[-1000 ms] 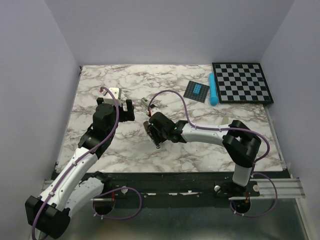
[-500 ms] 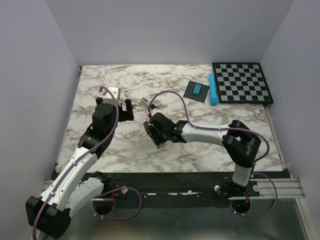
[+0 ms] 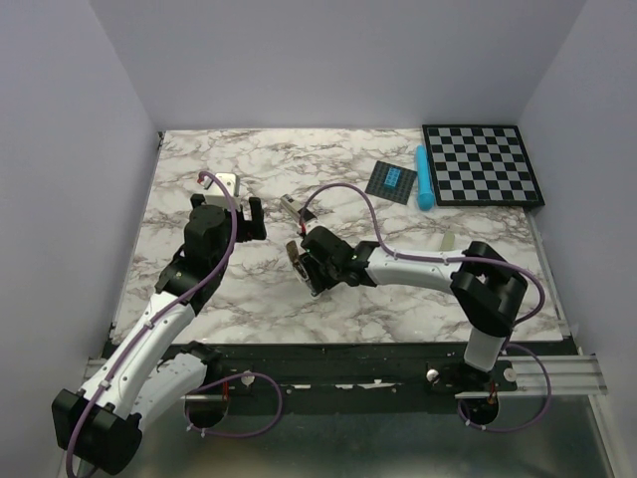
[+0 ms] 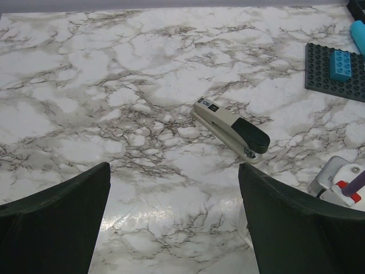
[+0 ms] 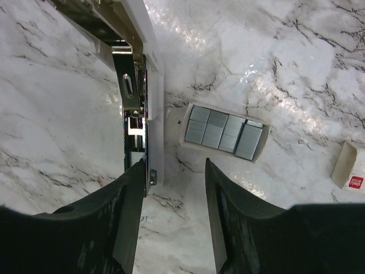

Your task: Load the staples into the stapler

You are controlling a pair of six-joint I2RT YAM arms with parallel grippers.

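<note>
R arm reaches low across mid table [image 3: 398,309], elbow to the right. R gripper [image 5: 174,171] jaws part-spread, clamping nothing. Stapler [image 5: 134,97] lies opened just ahead, its end by one finger. Staples [image 5: 224,132] in tray beside it. Small white box [image 5: 350,166] has a red label, text unreadable. L gripper [image 4: 174,168] hovers at left, wide apart.

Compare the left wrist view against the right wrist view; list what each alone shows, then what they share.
Left wrist only: a beige bar with a black end, and a dark studded plate carrying a blue brick. Right wrist only: the opened stapler, a tray of staples and a small white box. Shared: the marble table; left gripper and right gripper each stand open.
</note>
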